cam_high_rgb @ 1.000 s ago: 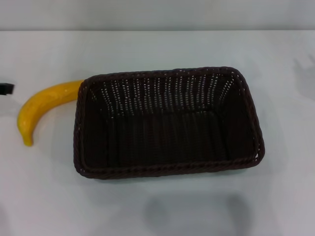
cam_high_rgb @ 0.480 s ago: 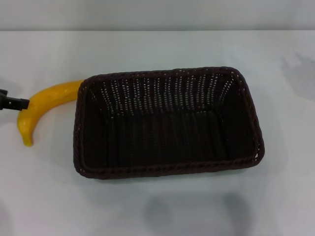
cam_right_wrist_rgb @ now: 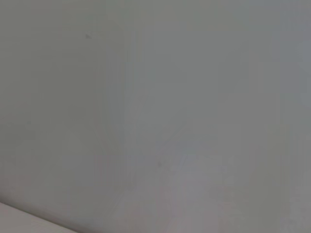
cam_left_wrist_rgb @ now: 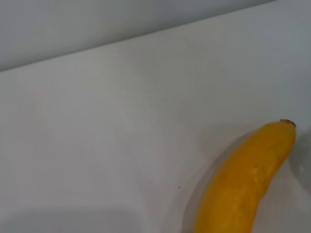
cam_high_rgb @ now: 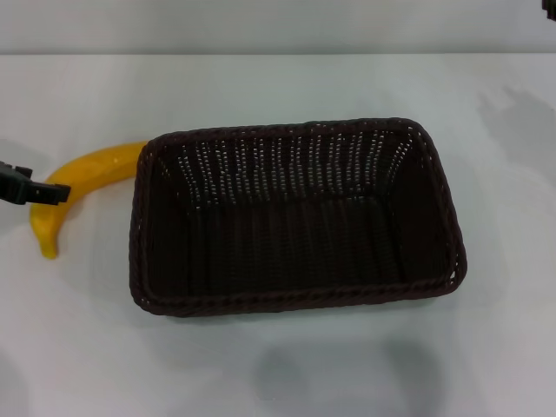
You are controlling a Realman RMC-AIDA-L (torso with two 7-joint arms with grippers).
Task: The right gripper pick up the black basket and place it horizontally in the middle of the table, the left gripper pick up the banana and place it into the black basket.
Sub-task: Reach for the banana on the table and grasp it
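One banana [cam_high_rgb: 74, 187] beside one black basket [cam_high_rgb: 295, 217]; left gripper [cam_high_rgb: 35, 188] state unclear.

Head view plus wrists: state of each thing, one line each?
black basket: upright on the table, lengthwise across the middle, nothing inside.
banana: lying flat on the table, outside the basket at its left end, not lifted.
left gripper: reaching in from the left edge over the banana; grip unclear.
right gripper: withdrawn to the far right corner.
table: white, bears both.
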